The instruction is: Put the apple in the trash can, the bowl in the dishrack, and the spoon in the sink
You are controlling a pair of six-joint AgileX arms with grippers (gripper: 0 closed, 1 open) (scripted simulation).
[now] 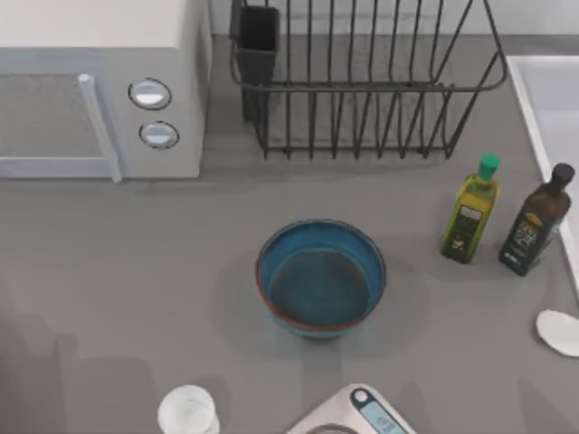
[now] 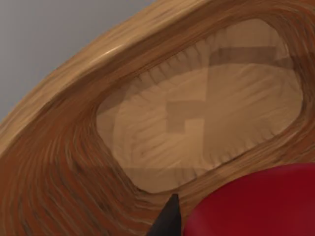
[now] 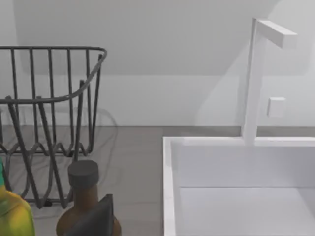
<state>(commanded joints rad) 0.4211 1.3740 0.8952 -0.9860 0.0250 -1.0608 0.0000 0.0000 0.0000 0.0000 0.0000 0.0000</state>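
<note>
Apple (image 2: 261,201) – glossy red, close under the left wrist camera, over the hollow of a wooden container (image 2: 74,162) with a pale oval floor. A dark fingertip (image 2: 167,221) of the left gripper sits just beside the apple; whether the gripper is clenched on it, cannot tell

Bowl (image 1: 321,278) – blue, reddish-brown rim, upright on the grey table (image 1: 136,298) near the middle, empty inside. Well apart from the dishrack (image 1: 362,90), which stands at the far side, right of the white microwave (image 1: 99,90); its dark cutlery cup (image 1: 257,45) is at the rack's left corner

Spoon (image 1: 558,331) – pale oval end showing at the table's right edge, nearer than the two bottles. Sink (image 1: 552,99) at the far right, white raised rim; right wrist view shows its basin with a white faucet (image 3: 256,78) rising behind it

Between bowl and sink: a green-capped oil bottle (image 1: 470,221) and, just right of it, a dark-capped brown bottle (image 1: 536,221), both upright, apart from each other

Near edge: a round white cup (image 1: 188,413) left of a kitchen scale (image 1: 362,416)

Right gripper – one dark fingertip (image 3: 96,219) shows in front of the brown bottle; grip state cannot tell
</note>
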